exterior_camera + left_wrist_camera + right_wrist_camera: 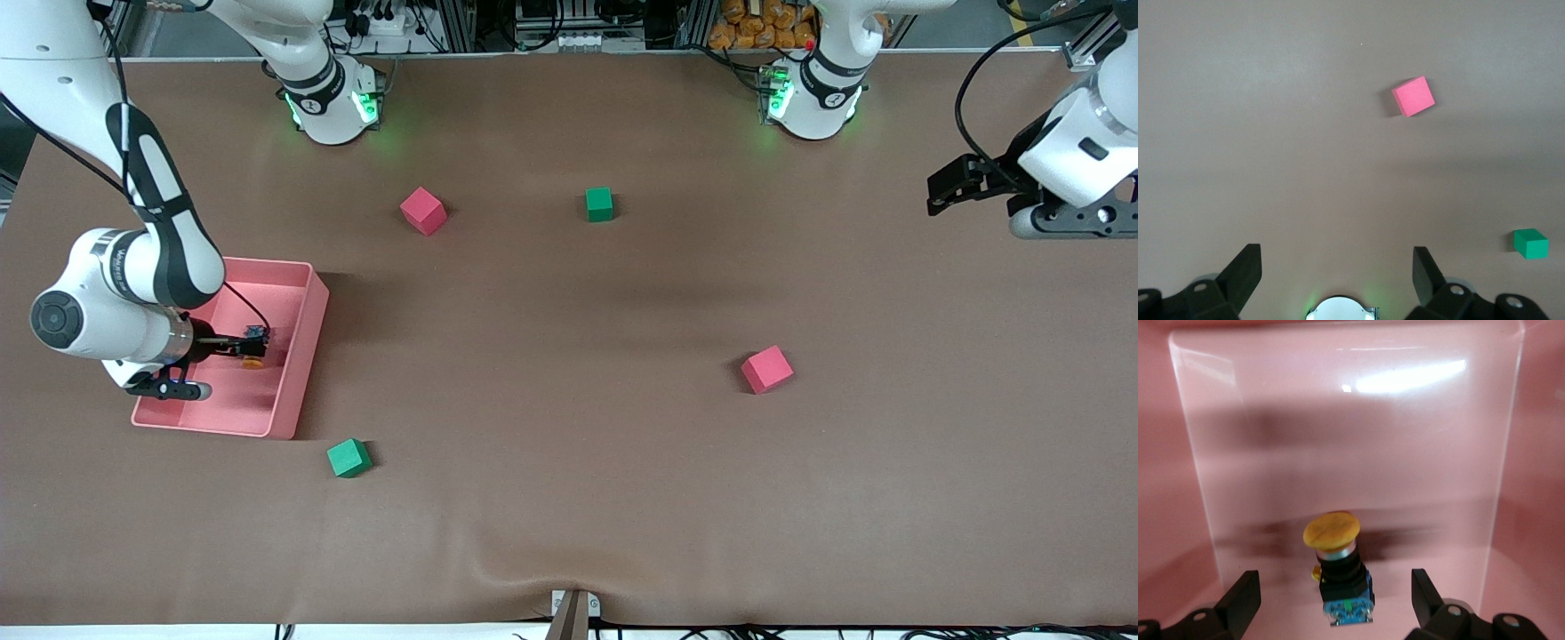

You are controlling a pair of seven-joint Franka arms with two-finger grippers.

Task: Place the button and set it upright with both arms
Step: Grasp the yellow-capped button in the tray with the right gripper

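Fingers of the right gripper (1331,603) are spread wide and empty, lowered into the pink tray (298,356), with the button (1337,577) framed between them, lying on the tray floor, orange cap pointing away from the wrist. Parked well apart, the left gripper (1337,280) is likewise spread and waits.

The table (569,498) is covered by a matt brown, cloth-like sheet, wrinkled at the edge nearest the front camera. The pink tray (1338,440) is seen as smooth, glossy plastic with bright reflections on its floor. The button (1336,570) is shown with a matt orange cap over a black plastic-looking body. The red and green cubes (1413,95) appear matt and smooth. The arms (160,258) are clad in glossy white shells.
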